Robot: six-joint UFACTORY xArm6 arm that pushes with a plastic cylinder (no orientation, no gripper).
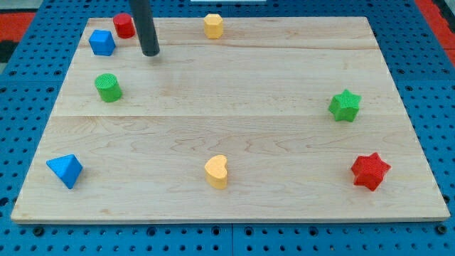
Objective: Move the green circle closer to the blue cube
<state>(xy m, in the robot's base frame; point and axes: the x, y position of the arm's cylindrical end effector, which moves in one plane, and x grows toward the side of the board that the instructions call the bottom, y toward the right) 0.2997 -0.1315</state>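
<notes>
One green circle (108, 87), near board's (234, 92) left edge

Lab bench: wooden board (234, 107) on blue perforated base (434, 85).

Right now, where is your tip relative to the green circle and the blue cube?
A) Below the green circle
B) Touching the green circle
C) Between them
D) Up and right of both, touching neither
D: my tip sits right of the blue cube and above-right of the green circle, with bare wood between it and both.
</notes>
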